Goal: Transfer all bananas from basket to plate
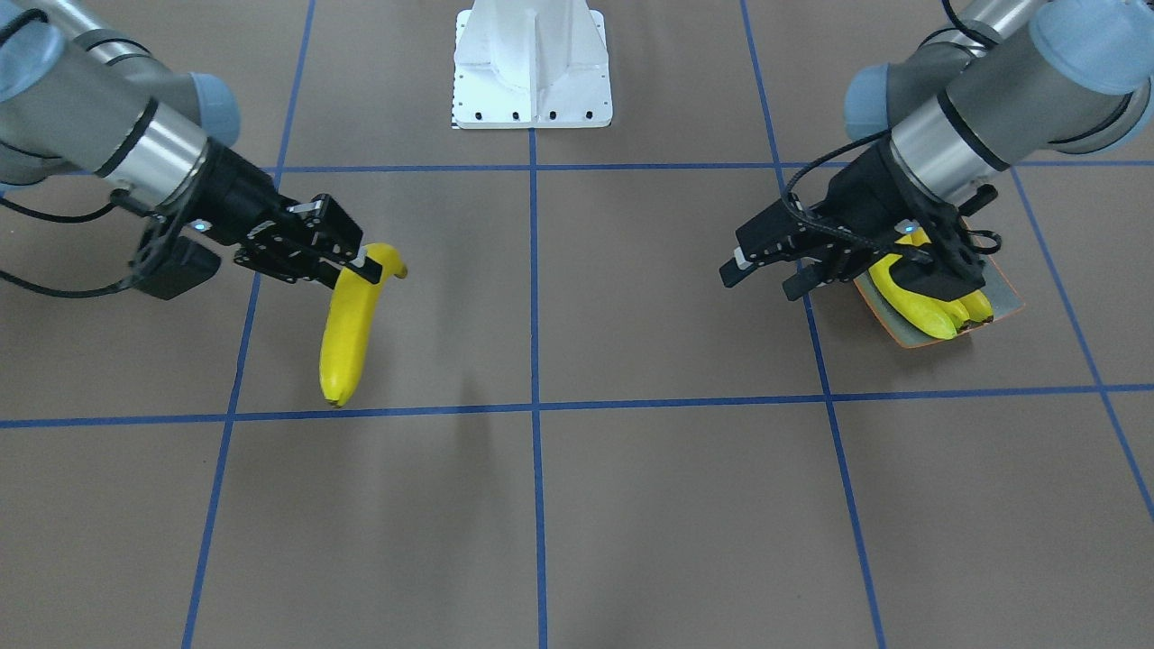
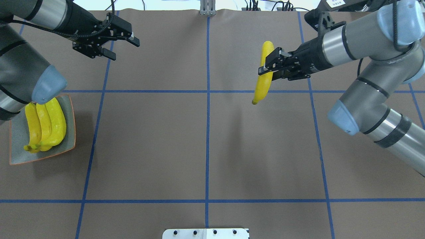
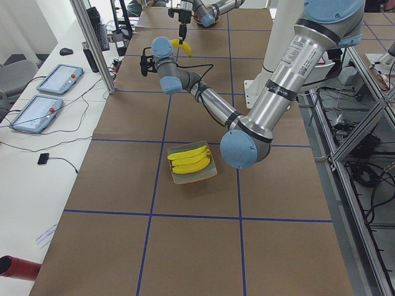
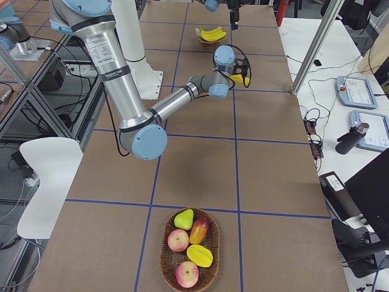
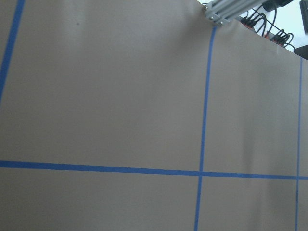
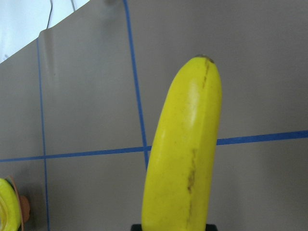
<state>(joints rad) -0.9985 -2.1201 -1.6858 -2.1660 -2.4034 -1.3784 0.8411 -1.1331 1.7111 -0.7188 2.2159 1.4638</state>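
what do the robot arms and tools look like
The left arm and right arm are silver-grey tubes with pale blue joint caps and black bands. The left tool and right tool are black two-finger units with black cables and a small blue light.

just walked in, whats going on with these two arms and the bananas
The right gripper is shut on a banana and holds it in the air over the table's right half. Three bananas lie side by side on the plate at the robot's left. The left gripper hangs open and empty, farther out than the plate. The basket at the right end shows only other fruit, so this looks like the last banana to move.
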